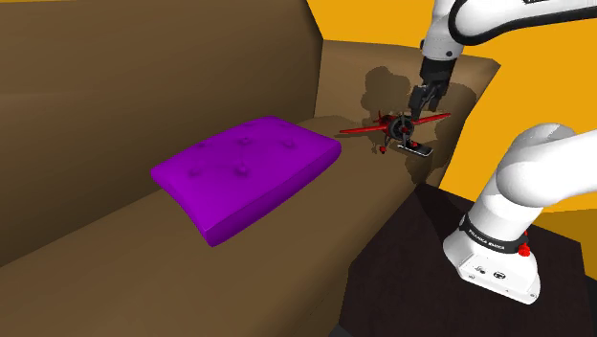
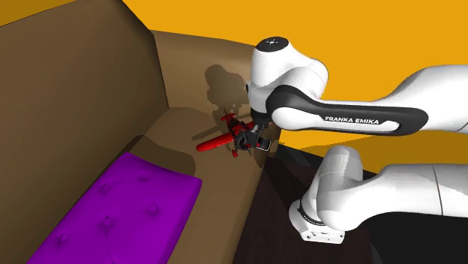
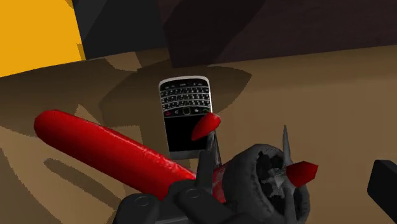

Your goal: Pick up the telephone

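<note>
A black telephone (image 3: 184, 114) with a silver rim, a keypad and a dark screen lies flat on the brown sofa seat (image 1: 316, 206). In the shoulder view the telephone (image 1: 415, 150) rests near the seat's front edge, just beside a red toy airplane (image 1: 390, 126). My gripper (image 1: 409, 121) hangs open right above the airplane and the telephone, touching neither. In the wrist view the airplane's red wing (image 3: 108, 153) and dark grey nose (image 3: 270, 181) lie between the hand and the telephone, and a red tip covers part of the screen. One black finger (image 3: 383, 186) shows at the edge.
A purple cushion (image 1: 247, 170) lies on the seat to the shoulder view's left of the airplane. The sofa's backrest (image 1: 143, 86) and armrest (image 1: 383, 57) enclose the corner. A dark floor (image 1: 411, 258) lies before the sofa, and the wall (image 2: 300, 22) is orange.
</note>
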### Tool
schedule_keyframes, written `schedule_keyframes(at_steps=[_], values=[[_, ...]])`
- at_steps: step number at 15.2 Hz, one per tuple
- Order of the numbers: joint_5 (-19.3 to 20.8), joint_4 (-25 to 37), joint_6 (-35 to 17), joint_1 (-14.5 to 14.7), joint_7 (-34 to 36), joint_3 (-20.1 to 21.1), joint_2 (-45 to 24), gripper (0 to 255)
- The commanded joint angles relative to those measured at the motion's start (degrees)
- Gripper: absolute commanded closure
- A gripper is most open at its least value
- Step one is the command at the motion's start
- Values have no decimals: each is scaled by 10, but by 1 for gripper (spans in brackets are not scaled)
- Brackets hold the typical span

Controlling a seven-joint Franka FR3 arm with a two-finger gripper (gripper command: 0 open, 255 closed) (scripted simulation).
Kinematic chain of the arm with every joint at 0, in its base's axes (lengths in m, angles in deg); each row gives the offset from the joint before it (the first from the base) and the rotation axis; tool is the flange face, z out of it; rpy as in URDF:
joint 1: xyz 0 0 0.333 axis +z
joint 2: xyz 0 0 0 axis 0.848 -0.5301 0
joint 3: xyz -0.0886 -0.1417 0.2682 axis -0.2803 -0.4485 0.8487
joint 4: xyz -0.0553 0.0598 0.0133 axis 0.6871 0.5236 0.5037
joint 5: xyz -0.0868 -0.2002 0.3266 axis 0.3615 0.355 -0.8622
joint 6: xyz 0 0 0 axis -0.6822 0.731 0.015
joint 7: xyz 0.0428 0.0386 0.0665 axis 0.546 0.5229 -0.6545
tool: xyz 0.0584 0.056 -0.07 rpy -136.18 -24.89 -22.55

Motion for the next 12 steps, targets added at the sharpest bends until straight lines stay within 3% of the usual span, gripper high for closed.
schedule_keyframes(at_steps=[1,10,12], values=[[16,-30,-35,-16,-8,-22,2,0],[101,-121,-224,-95,-56,-146,-71,0],[105,-127,-237,-96,-56,-150,-79,0]])
